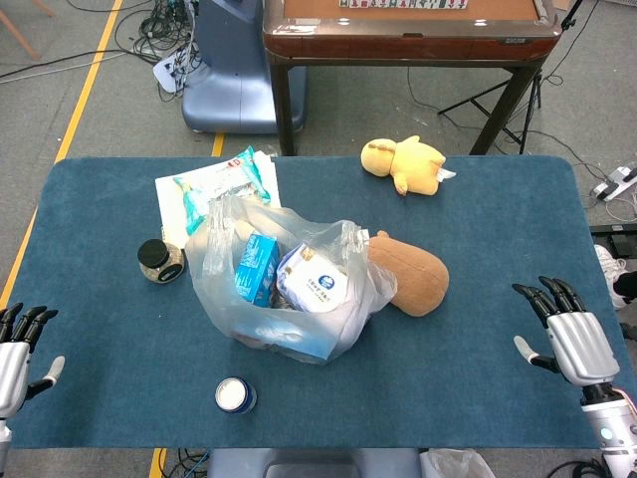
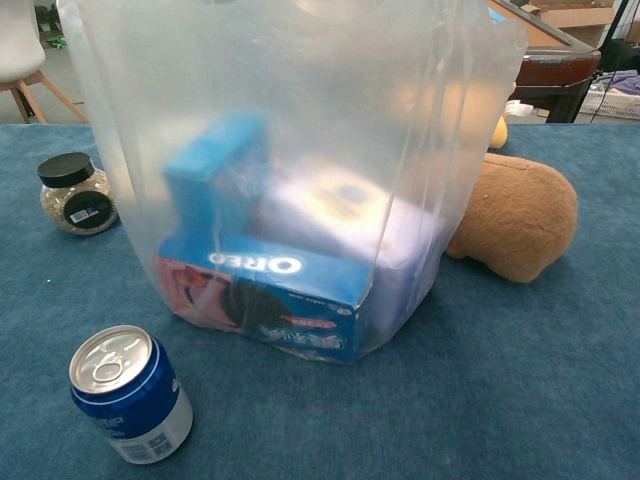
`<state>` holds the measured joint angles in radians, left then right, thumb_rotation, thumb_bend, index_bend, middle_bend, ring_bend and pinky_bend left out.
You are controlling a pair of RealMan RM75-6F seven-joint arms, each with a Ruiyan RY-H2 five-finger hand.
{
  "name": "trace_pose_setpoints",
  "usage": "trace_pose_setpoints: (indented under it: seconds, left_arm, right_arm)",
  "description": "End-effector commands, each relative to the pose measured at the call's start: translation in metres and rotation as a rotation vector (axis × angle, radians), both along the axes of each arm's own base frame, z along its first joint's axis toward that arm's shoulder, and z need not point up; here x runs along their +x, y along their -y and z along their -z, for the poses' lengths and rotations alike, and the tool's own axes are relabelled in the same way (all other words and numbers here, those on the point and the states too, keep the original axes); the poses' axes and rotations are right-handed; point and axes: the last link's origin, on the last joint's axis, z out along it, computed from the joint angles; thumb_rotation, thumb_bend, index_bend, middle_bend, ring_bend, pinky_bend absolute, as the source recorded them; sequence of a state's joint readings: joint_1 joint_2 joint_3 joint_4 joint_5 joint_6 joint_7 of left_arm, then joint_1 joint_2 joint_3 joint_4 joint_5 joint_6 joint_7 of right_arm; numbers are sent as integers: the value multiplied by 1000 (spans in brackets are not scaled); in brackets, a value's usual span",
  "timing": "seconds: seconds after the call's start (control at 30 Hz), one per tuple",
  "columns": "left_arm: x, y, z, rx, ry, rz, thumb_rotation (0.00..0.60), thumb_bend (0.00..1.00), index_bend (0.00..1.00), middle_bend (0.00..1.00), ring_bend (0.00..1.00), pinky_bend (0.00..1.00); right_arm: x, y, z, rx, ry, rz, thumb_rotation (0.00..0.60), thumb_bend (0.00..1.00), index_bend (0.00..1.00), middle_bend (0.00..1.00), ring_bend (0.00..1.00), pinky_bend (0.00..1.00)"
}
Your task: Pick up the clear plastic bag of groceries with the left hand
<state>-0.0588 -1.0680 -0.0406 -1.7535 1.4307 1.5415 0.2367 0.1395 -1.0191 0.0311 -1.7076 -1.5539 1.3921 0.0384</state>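
The clear plastic bag of groceries [image 1: 289, 284] stands near the middle of the blue table, its mouth open at the top. Inside I see a blue Oreo box [image 2: 270, 295], a blue carton and a white rectangular pack. In the chest view the bag [image 2: 290, 120] fills most of the frame. My left hand [image 1: 18, 358] hovers over the table's near left edge, fingers apart, far from the bag and holding nothing. My right hand [image 1: 569, 339] hovers over the near right edge, also open and empty. Neither hand shows in the chest view.
A blue can [image 1: 235, 395] stands in front of the bag, a black-lidded jar [image 1: 160, 261] to its left. A brown plush [image 1: 408, 271] touches the bag's right side. A yellow plush [image 1: 403, 163] and a flat snack packet [image 1: 221, 184] lie further back.
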Motion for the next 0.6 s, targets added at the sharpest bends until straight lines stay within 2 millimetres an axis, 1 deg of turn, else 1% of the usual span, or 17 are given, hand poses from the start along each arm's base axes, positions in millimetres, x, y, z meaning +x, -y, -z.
trace_pose_setpoints:
  seconds: [0.03, 0.2, 0.3, 0.47, 0.6]
  left_arm:
    - [-1, 1, 0, 0, 2, -2, 600, 272, 207, 165, 70, 59]
    - [0, 3, 0, -2, 11, 4, 600, 272, 207, 165, 70, 59]
    - [2, 1, -1, -18, 50, 17, 600, 271, 207, 165, 70, 59]
    - [8, -11, -12, -27, 150, 75, 600, 271, 207, 165, 70, 59]
    - [17, -23, -23, -49, 250, 142, 600, 271, 204, 165, 71, 59]
  right_arm:
    - [0, 0, 0, 0, 0, -1, 600, 324, 169, 224, 71, 97]
    - [3, 1, -1, -1, -2, -10, 600, 324, 169, 224, 71, 97]
    - [4, 1, -3, -8, -5, -16, 600, 324, 169, 224, 71, 97]
    - [5, 1, -7, -19, -9, -20, 600, 323, 169, 224, 71, 97]
    - [6, 0, -9, -24, -12, -23, 600, 324, 169, 224, 71, 97]
